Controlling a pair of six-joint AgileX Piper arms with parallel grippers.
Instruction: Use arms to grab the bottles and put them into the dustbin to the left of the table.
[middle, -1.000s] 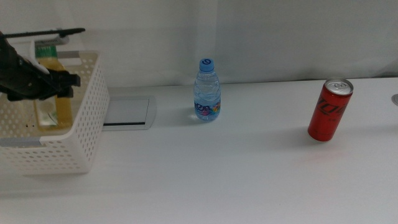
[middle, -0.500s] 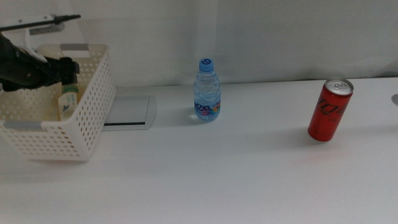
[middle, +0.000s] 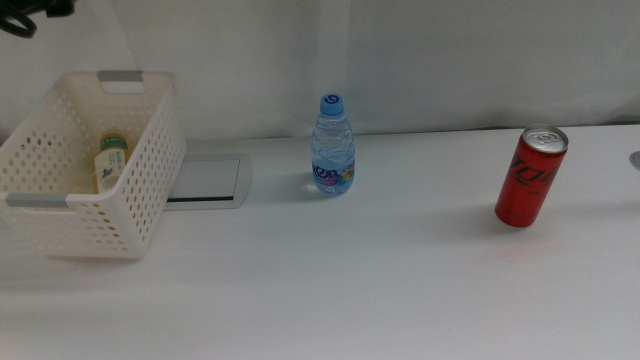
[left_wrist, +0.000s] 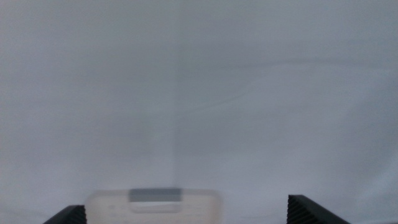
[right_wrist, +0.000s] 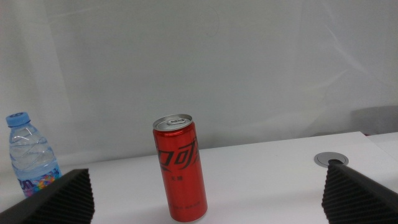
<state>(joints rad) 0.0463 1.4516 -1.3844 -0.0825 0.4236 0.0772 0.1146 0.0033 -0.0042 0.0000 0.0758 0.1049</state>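
The yellow-liquid bottle (middle: 108, 162) lies inside the white perforated dustbin (middle: 150, 170) at the table's left. My left gripper (left_wrist: 186, 213) is open and empty, raised above the dustbin, whose blurred rim (left_wrist: 155, 200) shows between the jaws. In the middle view only a dark bit of that arm (middle: 30, 14) shows at the top left corner. The clear bottle with a blue cap (middle: 333, 148) stands upright mid-table. The red can (middle: 531, 177) stands upright at the right. My right gripper (right_wrist: 208, 196) is open and empty, low, facing the can (right_wrist: 180, 168), with the clear bottle (right_wrist: 31, 162) beyond.
A grey inset panel (middle: 205, 180) lies in the white tabletop (middle: 350, 270) just right of the dustbin. A round grey grommet (right_wrist: 328, 159) sits in the table beyond the can. A white wall stands behind the table.
My left gripper let go of the yellow bottle into the dustbin and rose up and away to the top left. The dustbin shifted and settled. The clear bottle and can stayed put.
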